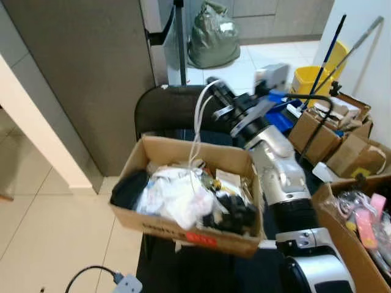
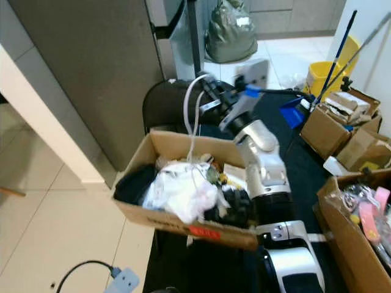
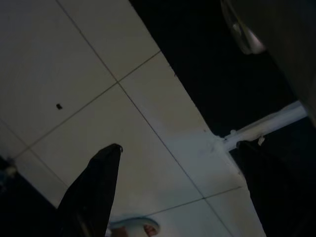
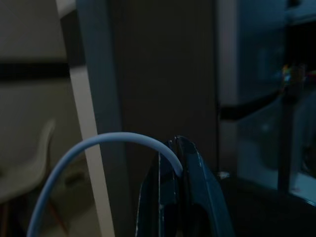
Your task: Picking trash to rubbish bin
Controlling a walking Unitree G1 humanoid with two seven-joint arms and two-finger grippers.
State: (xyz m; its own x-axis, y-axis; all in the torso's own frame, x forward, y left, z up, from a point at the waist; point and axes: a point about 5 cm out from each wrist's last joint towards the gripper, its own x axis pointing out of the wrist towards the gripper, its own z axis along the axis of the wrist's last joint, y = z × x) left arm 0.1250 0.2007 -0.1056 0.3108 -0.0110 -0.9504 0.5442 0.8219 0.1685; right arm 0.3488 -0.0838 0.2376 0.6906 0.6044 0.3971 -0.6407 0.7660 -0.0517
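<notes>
- Trailing limp and light, the thin white plastic cable (image 1: 197, 131) loops from the right gripper (image 4: 174, 148), whose black fingers are pressed together partway along it, down into the open brown cardboard box (image 1: 160, 227).
- Its long axis runs roughly vertical; that mid-cable grip suits something this floppy.
- The left gripper (image 3: 173, 168) hangs over pale floor tiles (image 3: 74, 74), fingers spread.

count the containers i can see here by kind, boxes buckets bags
cardboard boxes: 4 — the trash box in front, one by the pink items, two further back on the right
yellow buckets: 1
green bags: 1
total: 6
</notes>
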